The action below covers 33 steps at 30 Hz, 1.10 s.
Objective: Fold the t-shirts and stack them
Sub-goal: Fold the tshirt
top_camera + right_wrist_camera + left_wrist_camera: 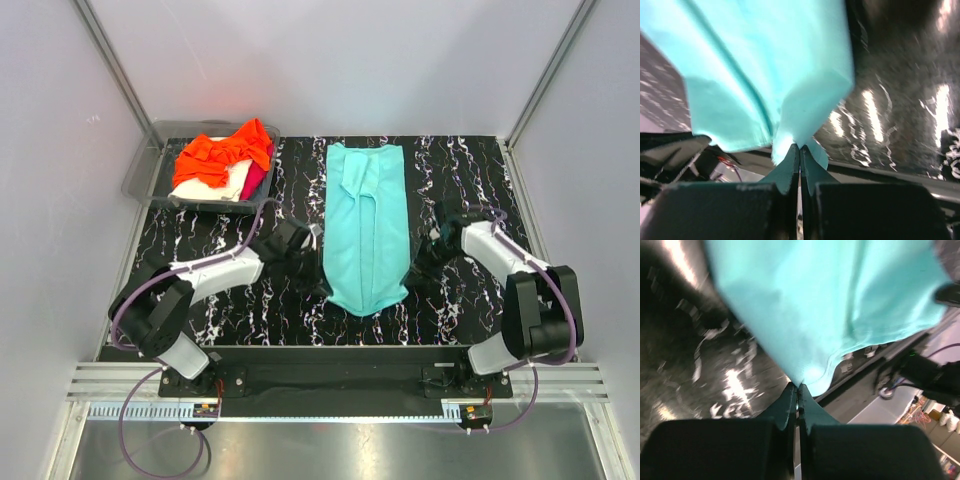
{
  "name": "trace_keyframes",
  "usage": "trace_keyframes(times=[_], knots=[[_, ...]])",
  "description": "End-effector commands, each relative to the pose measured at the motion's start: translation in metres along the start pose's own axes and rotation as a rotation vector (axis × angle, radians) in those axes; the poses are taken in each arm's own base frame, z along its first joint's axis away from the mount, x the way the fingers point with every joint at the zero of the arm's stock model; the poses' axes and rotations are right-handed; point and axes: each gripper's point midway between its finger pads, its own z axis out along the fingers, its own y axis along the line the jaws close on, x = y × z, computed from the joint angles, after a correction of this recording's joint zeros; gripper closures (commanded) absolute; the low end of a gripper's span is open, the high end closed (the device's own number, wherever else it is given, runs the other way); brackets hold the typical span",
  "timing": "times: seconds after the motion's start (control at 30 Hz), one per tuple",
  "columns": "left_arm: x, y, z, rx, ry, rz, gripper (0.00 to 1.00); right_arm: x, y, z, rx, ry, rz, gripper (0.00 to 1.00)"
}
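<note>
A turquoise t-shirt (367, 225) lies lengthwise down the middle of the black marbled table, folded into a narrow strip. My left gripper (323, 283) is shut on its near left corner, where the teal cloth (830, 315) runs into the closed jaws of the left gripper (799, 386). My right gripper (410, 275) is shut on the near right corner; the cloth (765, 75) narrows to a pinch at the right gripper (800, 146). More t-shirts, orange (225, 152), cream-white (222, 184) and magenta-red (256, 178), lie heaped at the back left.
A grey plastic tray (178, 200) at the back left holds the heaped shirts. White walls and metal frame posts (115, 60) close in the table on three sides. The arm bases stand along the near rail (340, 380).
</note>
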Motion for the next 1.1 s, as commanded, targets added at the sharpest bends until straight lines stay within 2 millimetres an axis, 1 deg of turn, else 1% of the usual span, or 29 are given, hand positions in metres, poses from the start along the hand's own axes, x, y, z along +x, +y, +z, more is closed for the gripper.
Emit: trace_keyframes(times=[0.0,0.03,0.07,0.1,0.13,0.17,0.2,0.23,0.27,0.3,0.33,0.37,0.4,0.43,0.47,0.5,0.53,0.6,0.67,0.7,0.73,0.77,0.93,0.97,1.07], knots=[[-0.043,-0.035,-0.021,0.062,-0.096,0.086,1.00,-0.028,0.031,-0.020,-0.047,-0.069,-0.042,1.00],[-0.056,-0.042,-0.023,0.063,-0.111,0.086,1.00,-0.039,0.039,-0.022,-0.052,-0.079,-0.055,1.00],[-0.064,-0.043,-0.025,0.067,-0.121,0.086,1.00,-0.043,0.042,-0.023,-0.049,-0.073,-0.055,1.00],[-0.078,-0.041,-0.028,0.069,-0.138,0.064,1.00,-0.049,0.045,-0.024,-0.051,-0.078,-0.057,1.00],[-0.093,-0.046,-0.028,0.079,-0.157,0.060,1.00,-0.063,0.052,-0.027,-0.057,-0.090,-0.062,1.00],[-0.101,-0.047,-0.028,0.088,-0.157,0.055,1.00,-0.069,0.054,-0.029,-0.057,-0.093,-0.061,1.00],[-0.116,-0.045,-0.032,0.090,-0.181,0.044,1.00,-0.077,0.057,-0.030,-0.059,-0.099,-0.060,1.00],[-0.131,-0.048,-0.029,0.093,-0.190,0.038,1.00,-0.092,0.064,-0.033,-0.067,-0.113,-0.062,1.00],[-0.139,-0.049,-0.030,0.107,-0.192,0.028,1.00,-0.099,0.065,-0.034,-0.064,-0.113,-0.057,1.00],[-0.151,-0.048,-0.032,0.111,-0.205,0.018,1.00,-0.106,0.067,-0.036,-0.067,-0.117,-0.054,1.00],[-0.166,-0.055,-0.035,0.126,-0.229,0.026,1.00,-0.122,0.072,-0.036,-0.073,-0.125,-0.054,1.00],[-0.172,-0.050,-0.028,0.122,-0.216,0.012,1.00,-0.127,0.071,-0.036,-0.069,-0.119,-0.048,1.00],[-0.182,-0.047,-0.027,0.126,-0.224,0.002,1.00,-0.134,0.073,-0.036,-0.072,-0.118,-0.046,1.00],[-0.192,-0.053,-0.030,0.140,-0.237,0.008,1.00,-0.144,0.076,-0.034,-0.081,-0.116,-0.049,1.00],[-0.197,-0.053,-0.028,0.147,-0.235,0.001,1.00,-0.150,0.076,-0.034,-0.083,-0.116,-0.044,1.00],[-0.204,-0.044,-0.021,0.137,-0.229,-0.015,1.00,-0.155,0.077,-0.034,-0.087,-0.117,-0.046,1.00],[-0.213,-0.048,-0.023,0.145,-0.245,-0.010,1.00,-0.164,0.080,-0.031,-0.093,-0.120,-0.052,1.00],[-0.223,-0.038,-0.017,0.136,-0.243,-0.036,1.00,-0.172,0.084,-0.029,-0.109,-0.118,-0.054,1.00],[-0.234,-0.039,-0.018,0.148,-0.254,-0.040,1.00,-0.183,0.089,-0.025,-0.122,-0.117,-0.059,1.00],[-0.238,-0.034,-0.015,0.144,-0.254,-0.050,1.00,-0.188,0.090,-0.025,-0.129,-0.119,-0.059,1.00],[-0.245,-0.036,-0.017,0.151,-0.267,-0.046,1.00,-0.195,0.093,-0.023,-0.139,-0.121,-0.060,1.00],[-0.248,-0.036,-0.018,0.157,-0.271,-0.048,1.00,-0.199,0.094,-0.023,-0.144,-0.125,-0.057,1.00],[-0.266,-0.034,-0.013,0.177,-0.282,-0.060,1.00,-0.216,0.095,-0.024,-0.166,-0.136,-0.039,1.00],[-0.267,-0.038,-0.012,0.188,-0.280,-0.056,1.00,-0.218,0.095,-0.025,-0.169,-0.135,-0.035,1.00],[-0.274,-0.038,-0.010,0.195,-0.286,-0.055,1.00,-0.224,0.092,-0.026,-0.177,-0.139,-0.024,1.00]])
